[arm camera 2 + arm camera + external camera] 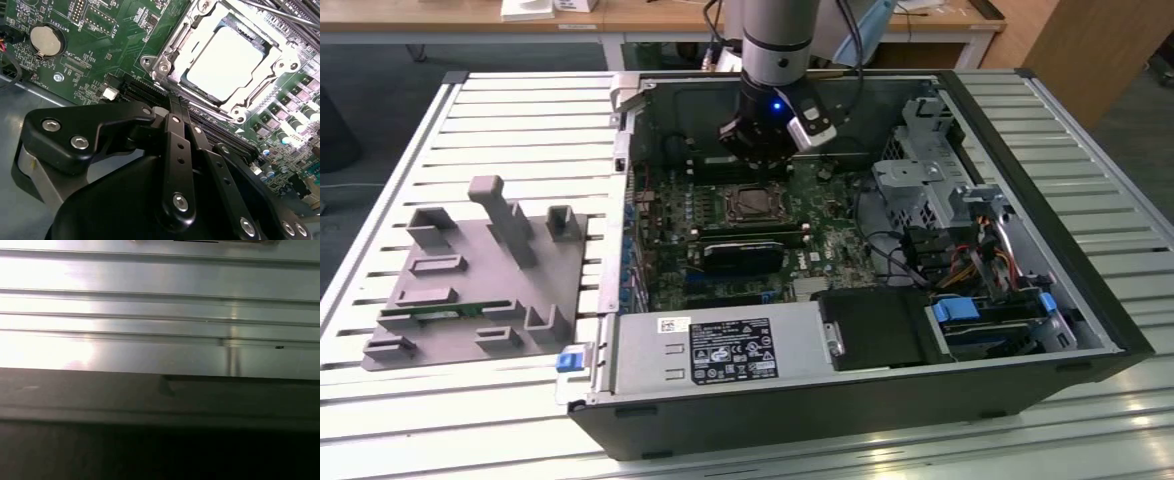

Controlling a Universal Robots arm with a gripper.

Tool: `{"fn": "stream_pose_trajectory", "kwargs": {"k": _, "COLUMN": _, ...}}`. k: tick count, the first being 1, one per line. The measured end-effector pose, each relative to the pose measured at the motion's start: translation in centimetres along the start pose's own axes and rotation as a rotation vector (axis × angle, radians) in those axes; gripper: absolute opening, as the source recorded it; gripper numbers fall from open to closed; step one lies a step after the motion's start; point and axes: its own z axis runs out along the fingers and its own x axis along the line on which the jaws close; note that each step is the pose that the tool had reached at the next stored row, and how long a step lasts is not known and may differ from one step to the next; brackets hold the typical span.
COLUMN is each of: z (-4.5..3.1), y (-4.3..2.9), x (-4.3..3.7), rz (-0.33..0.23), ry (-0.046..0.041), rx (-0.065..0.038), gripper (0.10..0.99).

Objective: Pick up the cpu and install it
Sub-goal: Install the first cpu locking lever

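Observation:
The cpu [227, 62] lies flat in the motherboard socket, its shiny silver top framed by the open metal socket bracket [165, 65]. In the exterior view the cpu [754, 204] sits mid-board inside the open computer case. My gripper [754, 172] hangs just above and behind the socket, at the end of the arm coming down from the back. In the second wrist view the gripper [172, 102] has its black linkage bars drawn together, with nothing between the fingers. It is apart from the cpu.
A grey holder block [474, 275] with posts stands on the slatted table at the exterior view's left. Inside the case are a black module [747, 252], the power supply [720, 350] and a drive cage [934, 190]. A coin battery [45, 40] sits on the board.

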Motion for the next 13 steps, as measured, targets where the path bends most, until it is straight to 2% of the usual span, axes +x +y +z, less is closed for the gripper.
{"fn": "stream_pose_trajectory", "kwargs": {"k": 13, "z": 0.02, "y": -0.04, "x": 0.00, "rz": 0.000, "ry": 0.0004, "rx": 0.009, "gripper": 0.106}}
